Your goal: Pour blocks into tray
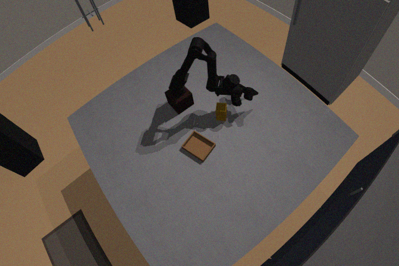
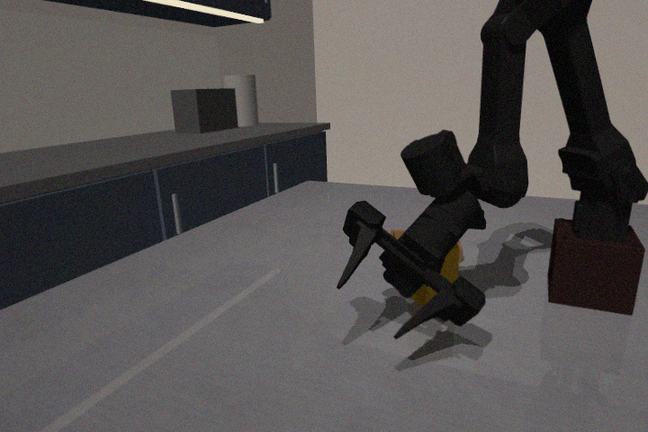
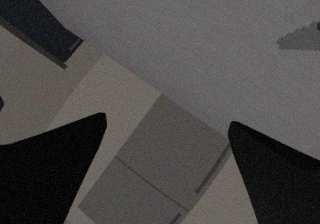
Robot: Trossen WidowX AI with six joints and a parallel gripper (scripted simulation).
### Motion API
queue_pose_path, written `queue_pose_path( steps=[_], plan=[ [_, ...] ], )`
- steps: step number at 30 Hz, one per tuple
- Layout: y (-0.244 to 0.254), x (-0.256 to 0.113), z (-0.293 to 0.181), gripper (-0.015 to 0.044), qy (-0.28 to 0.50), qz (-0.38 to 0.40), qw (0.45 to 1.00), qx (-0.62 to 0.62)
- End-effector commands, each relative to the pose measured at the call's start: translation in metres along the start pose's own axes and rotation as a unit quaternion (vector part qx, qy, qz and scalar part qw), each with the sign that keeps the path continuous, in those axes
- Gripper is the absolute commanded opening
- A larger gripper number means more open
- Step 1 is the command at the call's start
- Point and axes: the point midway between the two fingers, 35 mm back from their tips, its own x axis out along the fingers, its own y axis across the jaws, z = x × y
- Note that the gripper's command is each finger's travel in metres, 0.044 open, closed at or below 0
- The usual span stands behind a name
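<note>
The end effector [image 1: 248,98] [image 2: 368,313] [image 3: 168,124] is spread wide above the grey worktop [image 1: 253,175] [image 2: 233,356] [image 3: 200,44], with nothing between its fingertips. The yellow cup [image 1: 221,112] [image 2: 451,262] stands upright on the worktop, near the end effector. The shallow brown tray [image 1: 198,148] sits apart from the cup, its inside bare. The blocks cannot be made out.

A tall gray refrigerator [image 1: 328,46] [image 3: 170,144] stands beyond the table's edge. Dark blue cabinets [image 1: 341,200] [image 2: 222,188] with slim bar handles line the wall under a gray countertop [image 2: 130,152]. On the countertop, a dark box [image 2: 202,111] stands beside a pale cylinder [image 2: 247,99] near the corner. Above, a bright light strip [image 2: 207,10] runs beneath a dark wall cabinet [image 2: 130,9]. Pale walls [image 2: 488,102] rise behind, and tan flooring [image 1: 96,62] surrounds the table [image 1: 253,175] [image 2: 233,330] [image 3: 200,44].
</note>
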Motion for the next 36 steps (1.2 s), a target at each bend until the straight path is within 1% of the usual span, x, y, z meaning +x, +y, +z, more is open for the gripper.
queue_pose_path(
  steps=[1, 2, 5, 12, 20, 28, 36],
  plan=[
    [0.0, 0.0, -0.001, 0.0426, 0.0, 0.0, 1.0, -0.002],
    [0.0, 0.001, -0.003, 0.044, 0.002, -0.002, 1.0, -0.008],
    [0.002, 0.004, -0.014, 0.044, 0.006, -0.007, 0.999, -0.05],
    [0.03, -0.023, -0.01, 0.044, -0.011, 0.002, 0.983, -0.185],
    [0.06, -0.058, -0.004, 0.044, -0.031, 0.012, 0.945, -0.324],
    [0.069, -0.1, 0.013, 0.044, -0.068, -0.002, 0.886, -0.459],
    [0.068, -0.14, 0.026, 0.044, -0.097, -0.024, 0.808, -0.58]
  ],
)
